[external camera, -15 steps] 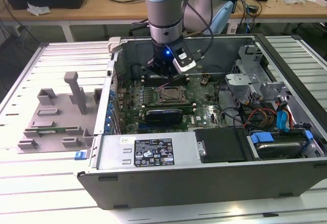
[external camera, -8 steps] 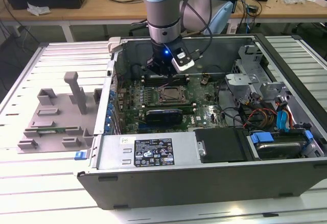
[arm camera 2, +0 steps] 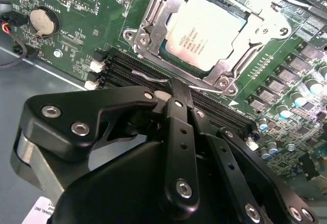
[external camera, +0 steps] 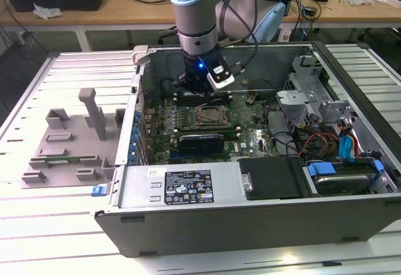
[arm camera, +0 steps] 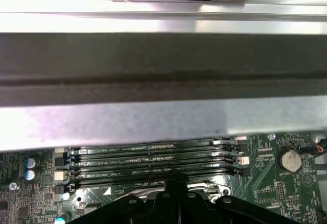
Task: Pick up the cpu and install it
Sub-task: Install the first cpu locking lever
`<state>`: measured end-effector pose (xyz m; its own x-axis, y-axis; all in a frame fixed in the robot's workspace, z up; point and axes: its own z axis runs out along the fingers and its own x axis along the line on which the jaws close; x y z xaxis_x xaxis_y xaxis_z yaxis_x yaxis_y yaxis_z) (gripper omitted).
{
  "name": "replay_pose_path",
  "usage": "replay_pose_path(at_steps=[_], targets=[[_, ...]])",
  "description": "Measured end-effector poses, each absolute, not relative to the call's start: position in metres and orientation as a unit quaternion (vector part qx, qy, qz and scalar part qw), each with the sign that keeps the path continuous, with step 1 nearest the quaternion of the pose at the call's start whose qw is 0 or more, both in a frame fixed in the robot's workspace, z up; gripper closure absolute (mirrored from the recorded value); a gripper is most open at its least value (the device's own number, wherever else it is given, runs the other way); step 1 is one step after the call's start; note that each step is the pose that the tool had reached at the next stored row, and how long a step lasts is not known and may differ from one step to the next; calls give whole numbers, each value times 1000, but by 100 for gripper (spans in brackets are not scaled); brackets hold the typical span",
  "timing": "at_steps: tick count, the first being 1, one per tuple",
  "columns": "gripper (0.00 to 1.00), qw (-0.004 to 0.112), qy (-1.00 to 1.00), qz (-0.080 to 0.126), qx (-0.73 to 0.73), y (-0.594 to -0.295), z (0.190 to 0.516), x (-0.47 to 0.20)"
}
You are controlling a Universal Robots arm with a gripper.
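The cpu (arm camera 2: 206,36) lies flat in the socket frame (arm camera 2: 153,17) on the motherboard (arm camera 2: 87,9), metal top upward, square, edges aligned with the frame. The gripper (arm camera 2: 176,89) stands just beside the socket, over the memory slots (arm camera: 153,157). Jaws pressed together, holding nothing, apart from the cpu.

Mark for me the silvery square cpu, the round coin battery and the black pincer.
Silvery square cpu (arm camera 2: 205,33): second wrist view, middle of its metal top, seated in the socket frame.
Round coin battery (arm camera 2: 42,22): second wrist view, centre of its face.
Black pincer (arm camera 2: 178,92): second wrist view, at its fingertips.
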<state>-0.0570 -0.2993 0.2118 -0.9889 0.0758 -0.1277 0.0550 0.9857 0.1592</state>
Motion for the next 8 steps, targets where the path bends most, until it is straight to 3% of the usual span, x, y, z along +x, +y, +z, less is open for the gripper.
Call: replay_pose_path(at_steps=[8], targets=[[89,67,994,77,39,-299,210,-57]])
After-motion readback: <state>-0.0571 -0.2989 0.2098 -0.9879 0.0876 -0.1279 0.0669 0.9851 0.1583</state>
